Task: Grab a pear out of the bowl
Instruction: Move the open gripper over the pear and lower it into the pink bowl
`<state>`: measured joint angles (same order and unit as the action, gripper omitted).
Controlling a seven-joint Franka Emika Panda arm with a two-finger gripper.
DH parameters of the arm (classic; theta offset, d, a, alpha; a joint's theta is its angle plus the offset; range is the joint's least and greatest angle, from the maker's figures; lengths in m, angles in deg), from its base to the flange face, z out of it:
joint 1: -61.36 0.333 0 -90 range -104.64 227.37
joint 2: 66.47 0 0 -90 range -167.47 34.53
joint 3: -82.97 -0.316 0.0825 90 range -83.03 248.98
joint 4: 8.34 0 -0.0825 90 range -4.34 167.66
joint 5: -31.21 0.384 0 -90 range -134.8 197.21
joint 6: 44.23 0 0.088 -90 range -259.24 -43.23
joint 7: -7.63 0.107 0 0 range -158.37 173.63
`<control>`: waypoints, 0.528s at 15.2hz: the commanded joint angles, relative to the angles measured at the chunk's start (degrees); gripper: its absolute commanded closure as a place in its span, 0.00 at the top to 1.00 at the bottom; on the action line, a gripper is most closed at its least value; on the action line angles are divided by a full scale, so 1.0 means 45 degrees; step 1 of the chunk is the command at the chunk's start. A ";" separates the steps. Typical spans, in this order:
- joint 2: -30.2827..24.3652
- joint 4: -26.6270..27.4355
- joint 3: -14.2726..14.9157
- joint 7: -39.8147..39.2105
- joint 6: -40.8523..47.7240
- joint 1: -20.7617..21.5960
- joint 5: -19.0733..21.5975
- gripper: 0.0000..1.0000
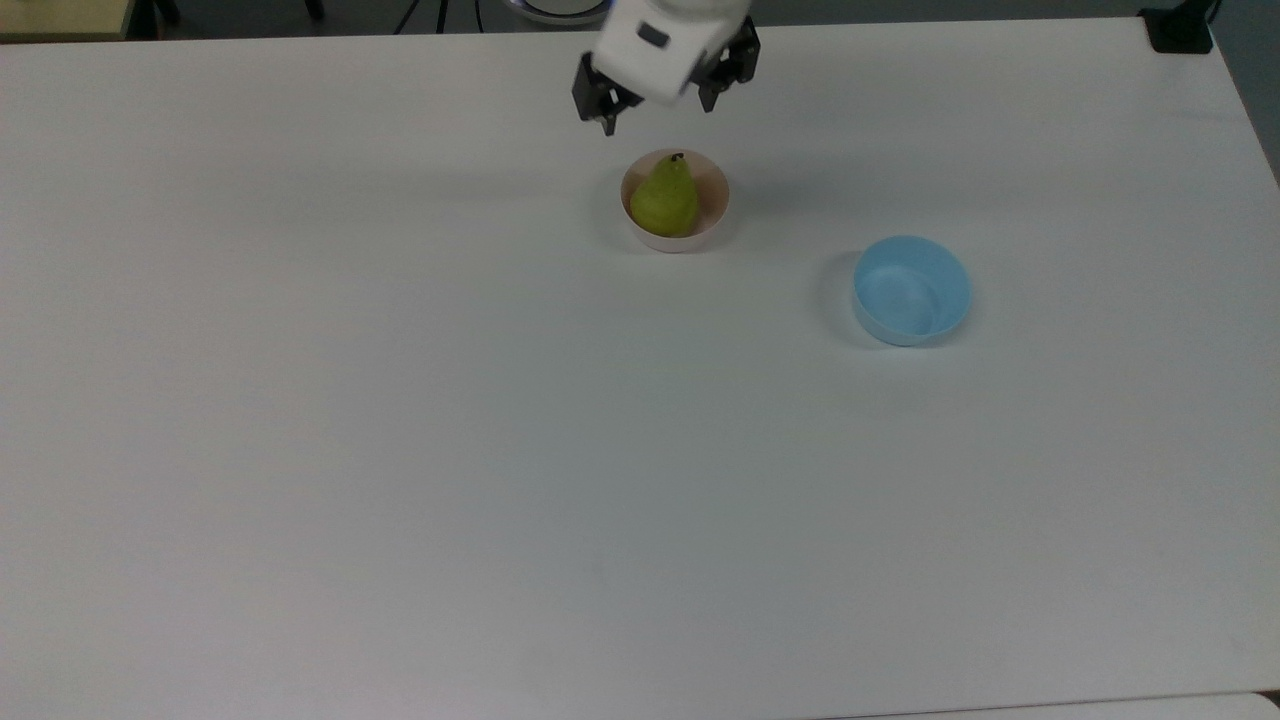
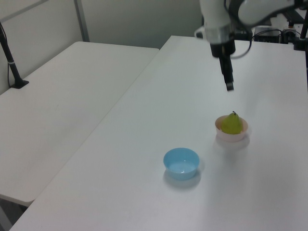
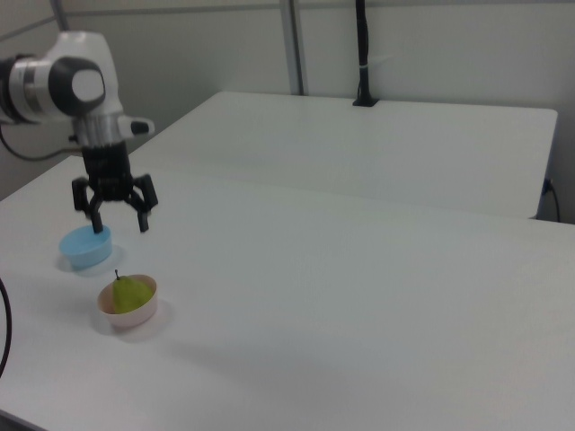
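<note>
- We see the end effector (image 3: pixel 119 221) hanging above the surface (image 1: pixel 500 450), its two black fingers spread apart and gripping nothing; in the top view it (image 1: pixel 660 112) sits just beyond the bowl's far rim.
- In the left view one finger (image 2: pixel 229 85) points down, above the pear and clear of it.
- The yellow-green pear (image 1: pixel 665 198) sits upright in the pale pink bowl (image 1: pixel 714 205), its dark stem tip up.
- A light blue bowl (image 1: pixel 911 291) stands well apart, toward the top view's right.
- A black post (image 3: pixel 361 54) rises at the far side of the neighbouring white table (image 3: pixel 404 144).
- We can read no writing or brand mark anywhere.
</note>
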<state>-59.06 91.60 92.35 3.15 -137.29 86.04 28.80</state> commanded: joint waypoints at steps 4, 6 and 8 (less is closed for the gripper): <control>0.1319 0.1170 0.0222 -0.0705 -0.1251 0.0745 -0.0500 1.00; 0.1944 0.1190 0.0222 -0.0627 -0.1622 0.0922 -0.0657 1.00; 0.2219 0.1209 0.0202 -0.0588 -0.1897 0.1019 -0.0657 1.00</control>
<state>-49.96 96.06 92.34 1.20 -143.46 88.98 26.71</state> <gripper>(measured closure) 0.000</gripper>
